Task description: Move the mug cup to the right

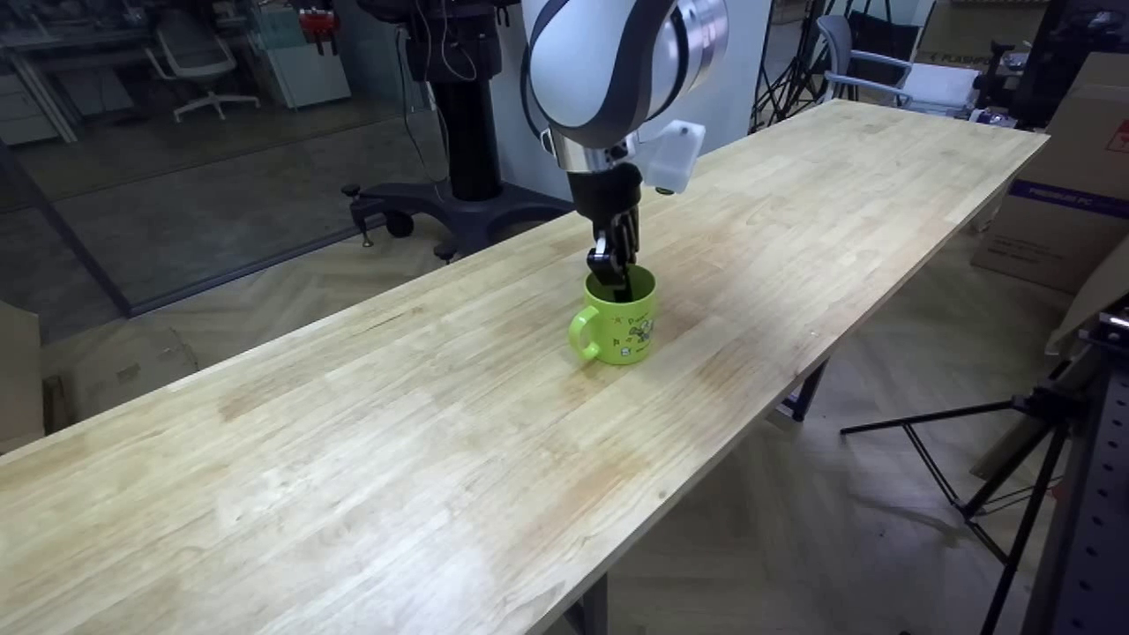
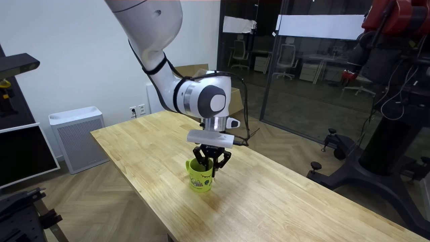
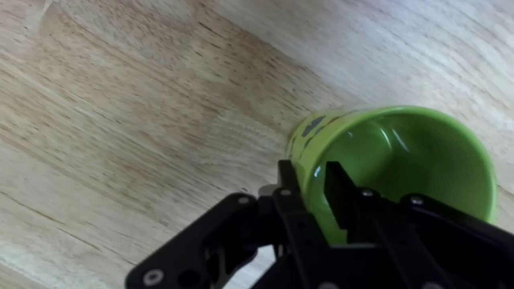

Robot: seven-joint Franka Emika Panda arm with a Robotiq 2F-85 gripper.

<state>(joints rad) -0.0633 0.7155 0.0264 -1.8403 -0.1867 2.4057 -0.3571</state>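
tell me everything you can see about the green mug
The mug cup is lime-green and glossy, plastic or ceramic I can't say, with a loop handle and small printed pictures on its side. It stands upright, seemingly resting on the wooden table, its handle toward the left of both exterior views. The gripper straddles its wall: one finger inside, one outside. Whether they grip or even touch it is unclear.

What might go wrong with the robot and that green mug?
The gripper has one finger inside the mug and one outside, at one side of the rim only, so lifting might tilt it. Being shiny, it might also slip; I can't tell whether it's gripped tightly.
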